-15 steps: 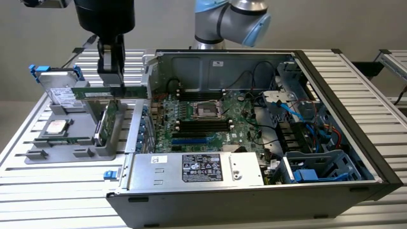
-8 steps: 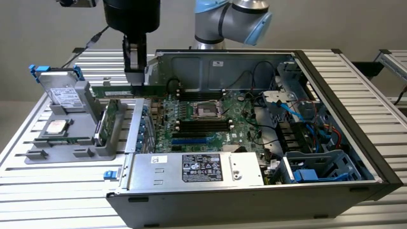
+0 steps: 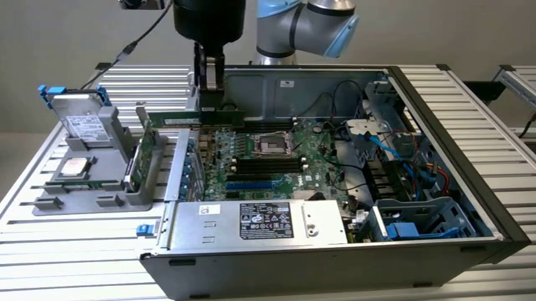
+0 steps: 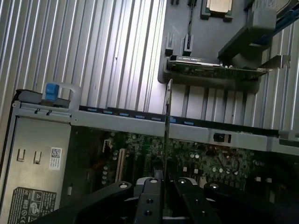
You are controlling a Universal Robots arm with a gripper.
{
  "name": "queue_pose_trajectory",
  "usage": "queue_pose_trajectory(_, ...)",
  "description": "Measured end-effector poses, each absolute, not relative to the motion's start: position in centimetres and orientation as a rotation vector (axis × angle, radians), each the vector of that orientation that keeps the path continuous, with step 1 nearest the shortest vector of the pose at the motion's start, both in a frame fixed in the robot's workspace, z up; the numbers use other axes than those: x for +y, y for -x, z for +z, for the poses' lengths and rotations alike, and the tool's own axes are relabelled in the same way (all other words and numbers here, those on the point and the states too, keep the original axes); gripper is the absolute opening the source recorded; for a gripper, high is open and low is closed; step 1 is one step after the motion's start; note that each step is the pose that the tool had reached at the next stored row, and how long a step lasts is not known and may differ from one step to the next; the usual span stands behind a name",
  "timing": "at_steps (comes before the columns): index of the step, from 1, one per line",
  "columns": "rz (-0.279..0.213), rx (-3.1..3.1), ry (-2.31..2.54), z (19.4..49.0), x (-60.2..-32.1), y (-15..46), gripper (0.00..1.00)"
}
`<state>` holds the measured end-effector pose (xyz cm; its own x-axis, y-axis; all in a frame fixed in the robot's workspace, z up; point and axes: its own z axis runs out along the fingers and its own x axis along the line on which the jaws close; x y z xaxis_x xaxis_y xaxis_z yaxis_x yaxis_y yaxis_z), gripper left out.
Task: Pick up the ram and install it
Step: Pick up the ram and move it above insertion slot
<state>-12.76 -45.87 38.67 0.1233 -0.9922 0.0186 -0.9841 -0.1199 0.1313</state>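
Observation:
My gripper (image 3: 208, 103) is shut on the ram (image 3: 197, 118), a long thin green stick held level in the air. The stick hangs over the open computer case's edge on the exterior view's left, above the back of the motherboard (image 3: 251, 160). The black memory slots (image 3: 266, 165) lie lower and nearer the middle of the board, with nothing in them. In the wrist view the ram (image 4: 167, 121) shows edge-on as a thin line running out from between my gripper (image 4: 163, 186) fingers, over the case wall and the board below.
A grey holder tray (image 3: 92, 188) on the exterior view's left carries a green expansion card (image 3: 138, 157), a silver processor chip (image 3: 74, 166) and a drive (image 3: 84, 122). The power supply (image 3: 260, 222) fills the case front. Cables and a blue drive cage (image 3: 418, 219) crowd the right.

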Motion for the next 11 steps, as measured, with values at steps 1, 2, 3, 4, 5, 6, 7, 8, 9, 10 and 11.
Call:
queue_pose_trajectory(1, -0.111, -2.006, -2.269, 38.7, -45.8, 12.3, 0.14)
queue_pose_trajectory(2, -0.111, -2.006, -2.269, 38.7, -45.8, 11.8, 0.14)
queue_pose_trajectory(3, -0.111, -2.006, -2.269, 38.7, -45.7, 11.4, 0.14)
queue_pose_trajectory(4, -0.111, -2.006, -2.269, 38.7, -45.7, 10.9, 0.14)
queue_pose_trajectory(5, -0.111, -2.006, -2.269, 38.7, -45.6, 10.5, 0.14)
queue_pose_trajectory(6, -0.111, -2.006, -2.269, 38.7, -45.5, 10.0, 0.14)
queue_pose_trajectory(7, -0.111, -2.006, -2.269, 38.6, -45.4, 9.6, 0.14)
queue_pose_trajectory(8, -0.111, -2.006, -2.269, 38.6, -45.2, 9.2, 0.14)
queue_pose_trajectory(9, -0.111, -2.006, -2.269, 38.6, -45.0, 8.9, 0.14)
queue_pose_trajectory(10, -0.111, -2.006, -2.269, 38.5, -44.8, 8.5, 0.14)
queue_pose_trajectory(11, -0.111, -2.006, -2.269, 38.5, -44.5, 8.2, 0.14)
